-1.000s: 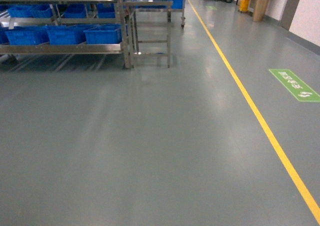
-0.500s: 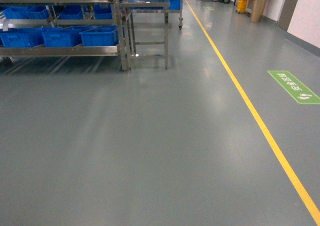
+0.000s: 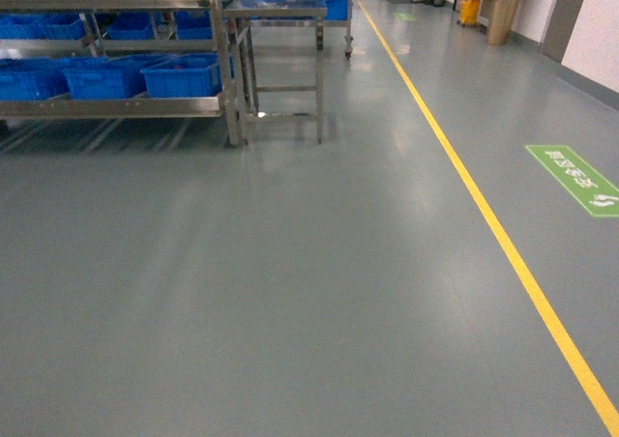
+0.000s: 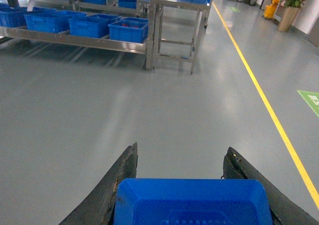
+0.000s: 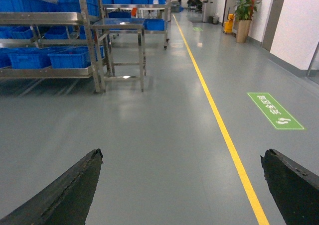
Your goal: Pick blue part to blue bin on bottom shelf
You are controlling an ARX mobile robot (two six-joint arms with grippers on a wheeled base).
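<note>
A blue part (image 4: 192,202), a flat blue plastic piece, sits between the black fingers of my left gripper (image 4: 182,149), which is shut on it above the grey floor. My right gripper (image 5: 182,153) is open, with only floor between its fingers. Neither gripper shows in the head view. Far ahead at the upper left stands the steel rack; its bottom shelf (image 3: 116,107) carries several blue bins (image 3: 184,74). The same bins (image 4: 128,30) and bottom shelf (image 4: 75,40) appear in the left wrist view.
A small bare steel table (image 3: 276,12) stands just right of the rack. A yellow floor line (image 3: 484,215) runs up the right side, with a green floor sign (image 3: 580,178) beyond it. A potted plant (image 3: 503,2) and a yellow bucket (image 3: 471,10) stand far back.
In the head view the rack and table have slid left and a little lower, and the green sign has shifted down. The robot's base has moved across the floor.
</note>
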